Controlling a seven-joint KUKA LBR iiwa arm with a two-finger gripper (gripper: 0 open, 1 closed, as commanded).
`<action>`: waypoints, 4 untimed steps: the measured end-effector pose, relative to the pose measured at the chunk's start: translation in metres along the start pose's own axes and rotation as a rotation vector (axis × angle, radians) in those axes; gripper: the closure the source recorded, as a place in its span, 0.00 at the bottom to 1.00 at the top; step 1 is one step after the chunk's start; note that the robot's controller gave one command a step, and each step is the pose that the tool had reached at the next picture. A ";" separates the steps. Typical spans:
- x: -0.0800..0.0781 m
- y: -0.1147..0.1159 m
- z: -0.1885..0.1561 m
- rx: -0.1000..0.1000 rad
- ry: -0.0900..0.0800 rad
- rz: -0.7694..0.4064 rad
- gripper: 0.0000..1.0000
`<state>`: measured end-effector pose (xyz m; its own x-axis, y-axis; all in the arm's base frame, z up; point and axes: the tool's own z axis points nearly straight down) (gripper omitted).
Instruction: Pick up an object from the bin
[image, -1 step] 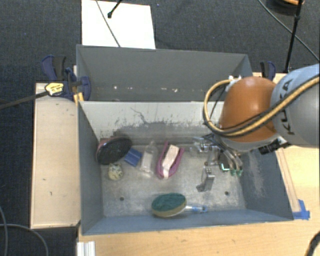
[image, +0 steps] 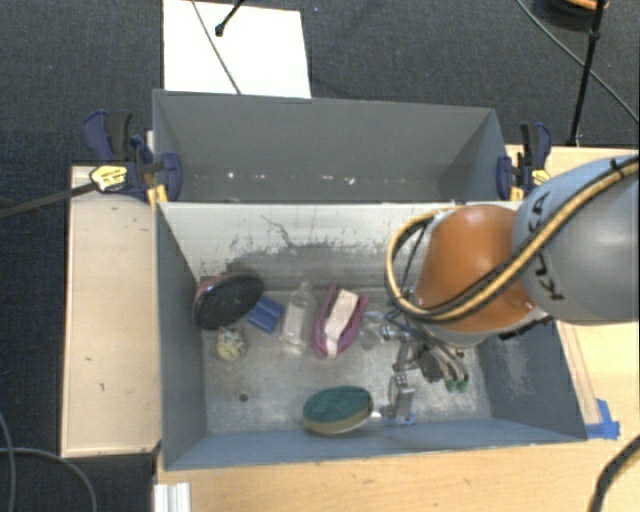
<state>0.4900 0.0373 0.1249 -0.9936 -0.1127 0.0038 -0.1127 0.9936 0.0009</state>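
Green round pad (image: 337, 409) against front wall of bin (image: 330, 235), gripper (image: 402, 398) just beside it, grasp unclear

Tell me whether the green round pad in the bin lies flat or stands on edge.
Flat. The green round pad lies on the bin floor by the front wall, broad green face up, pale rim showing underneath.
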 end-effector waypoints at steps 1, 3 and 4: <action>0.010 0.014 0.039 0.001 -0.007 -0.209 0.00; 0.006 0.014 0.048 0.001 -0.008 -0.386 0.00; -0.008 0.014 0.055 0.002 -0.007 -0.687 0.00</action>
<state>0.4958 0.0519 0.0701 -0.6965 -0.7175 -0.0039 -0.7175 0.6965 -0.0009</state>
